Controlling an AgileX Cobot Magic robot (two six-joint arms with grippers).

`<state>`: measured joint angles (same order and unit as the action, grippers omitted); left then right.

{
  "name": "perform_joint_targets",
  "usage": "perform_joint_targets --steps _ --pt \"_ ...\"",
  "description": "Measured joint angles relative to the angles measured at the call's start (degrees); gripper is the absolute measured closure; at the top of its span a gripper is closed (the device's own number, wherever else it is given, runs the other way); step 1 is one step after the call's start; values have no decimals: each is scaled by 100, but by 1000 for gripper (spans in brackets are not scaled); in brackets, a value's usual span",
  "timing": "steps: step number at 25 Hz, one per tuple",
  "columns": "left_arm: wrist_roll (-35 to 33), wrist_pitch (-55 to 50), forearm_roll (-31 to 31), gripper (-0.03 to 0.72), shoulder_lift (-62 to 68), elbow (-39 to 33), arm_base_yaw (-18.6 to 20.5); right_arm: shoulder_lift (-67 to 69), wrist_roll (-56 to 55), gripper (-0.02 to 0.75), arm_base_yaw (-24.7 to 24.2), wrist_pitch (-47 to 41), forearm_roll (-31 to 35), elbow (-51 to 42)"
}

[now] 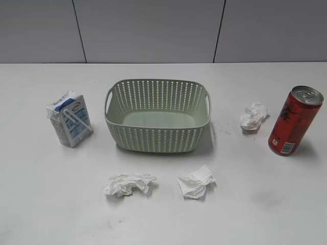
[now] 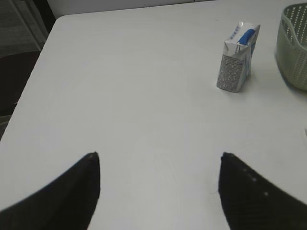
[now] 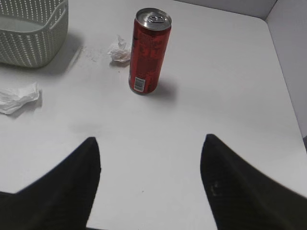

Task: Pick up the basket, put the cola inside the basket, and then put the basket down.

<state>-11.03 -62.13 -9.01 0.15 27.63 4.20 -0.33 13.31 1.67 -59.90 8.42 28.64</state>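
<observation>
The white tabletop [image 1: 255, 204] carries the basket [image 1: 157, 116] at centre, a milk carton [image 1: 70, 118] left, the cola [image 1: 295, 120] right — and three crumpled tissues [image 1: 129, 184] scattered between.

Sage-green slotted basket [image 1: 157, 116]; red cola [image 1: 295, 121] showing a silver top and dark markings; blue-and-white milk carton [image 1: 70, 119]; white crumpled tissues [image 1: 129, 184]; white table [image 1: 51, 204].

A: What's on the surface [image 1: 41, 204] besides the job items?

B: Milk carton [image 1: 70, 119] at left, blue and white, standing upright with a white straw on its side.

A: Any clutter?

B: Three crumpled tissues. Two lie near the front, left one [image 1: 129, 184] and right one [image 1: 196, 182], close together but apart. The third [image 1: 253, 116] sits at right, further back.

A: Backdrop?

B: Grey panelled wall [image 1: 153, 30].
</observation>
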Motion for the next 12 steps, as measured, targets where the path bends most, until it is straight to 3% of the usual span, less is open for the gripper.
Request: perform_joint_targets --steps 12 --pt "0 0 5 101 0 0 0 0 0 239 0 0 0 0"
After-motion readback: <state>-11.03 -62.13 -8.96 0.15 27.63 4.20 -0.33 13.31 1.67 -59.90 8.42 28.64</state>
